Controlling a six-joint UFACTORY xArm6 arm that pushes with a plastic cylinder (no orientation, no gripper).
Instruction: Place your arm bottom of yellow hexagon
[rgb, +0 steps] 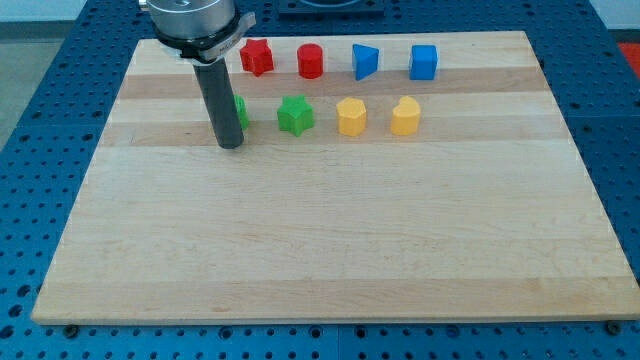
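Yellow hexagon (352, 117): sitting in the nearer row of blocks, between the green star (295, 115) and the yellow heart-like block (405, 116).
My tip (230, 144): resting on the wooden board (330, 240), well to the view's left of the hexagon; a bare rod, pinching nothing.
Green block (241, 110): peeking out just behind the rod, shape hidden.
Far row: red star (256, 57), red cylinder (311, 61), blue wedge (365, 62), blue cube (424, 62) lining up left to right.

A pale wooden bench (330, 240) of joined lengthwise planks filled most of the view. Around it lay a blue perforated surface (40, 150) dotted with regular holes, evenly lit.
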